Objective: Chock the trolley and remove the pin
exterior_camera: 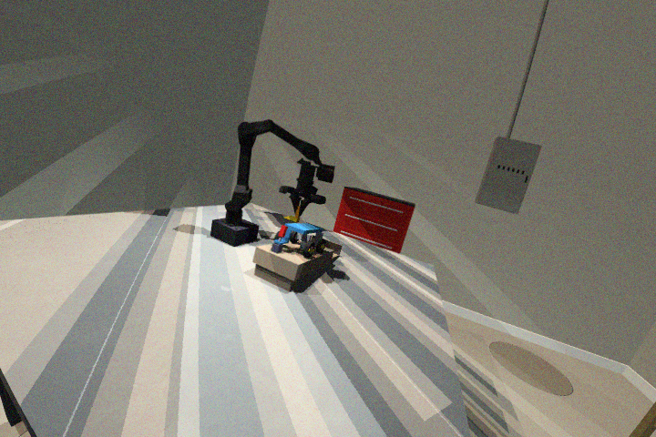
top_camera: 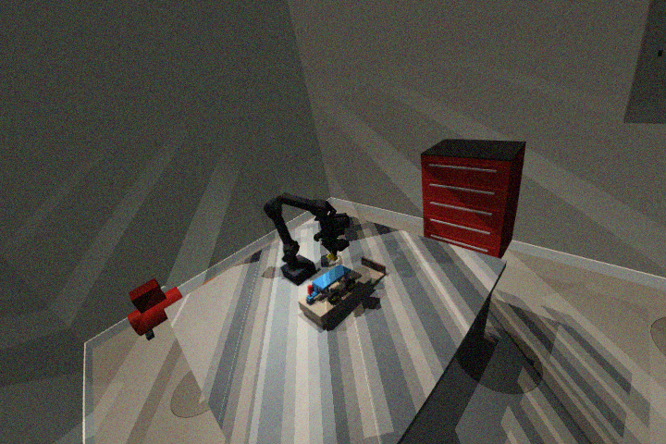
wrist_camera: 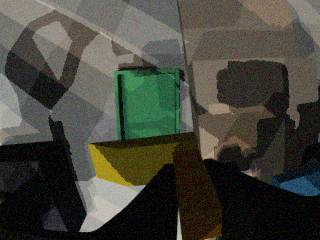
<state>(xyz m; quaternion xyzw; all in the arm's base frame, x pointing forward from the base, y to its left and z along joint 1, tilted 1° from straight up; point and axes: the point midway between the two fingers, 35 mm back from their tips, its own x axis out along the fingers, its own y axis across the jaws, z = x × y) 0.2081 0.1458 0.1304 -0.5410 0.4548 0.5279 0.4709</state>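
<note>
My gripper [top_camera: 331, 252] [exterior_camera: 298, 205] [wrist_camera: 188, 170] is shut on the orange handle [wrist_camera: 196, 194] of the yellow chock [top_camera: 333, 257] [exterior_camera: 296, 214] [wrist_camera: 130, 160] and holds it in the air, just behind the trolley. The blue trolley [top_camera: 329, 277] [exterior_camera: 302, 229] [wrist_camera: 303, 184] stands on the tan ramp [top_camera: 320, 315] [exterior_camera: 280, 265]. The red-headed stop pin [top_camera: 310, 288] [exterior_camera: 282, 230] is at its near end. In the wrist view the green tray [wrist_camera: 148, 103] lies on the table beyond the chock. It does not show in the top and exterior views.
The arm's base [top_camera: 298, 272] [exterior_camera: 233, 231] stands left of the ramp. A red drawer cabinet [top_camera: 470, 196] [exterior_camera: 374, 218] stands beyond the table. A red clamp-like object [top_camera: 148, 306] sits past the table's left edge. The ramp has a raised lip [top_camera: 373, 264] at its far end.
</note>
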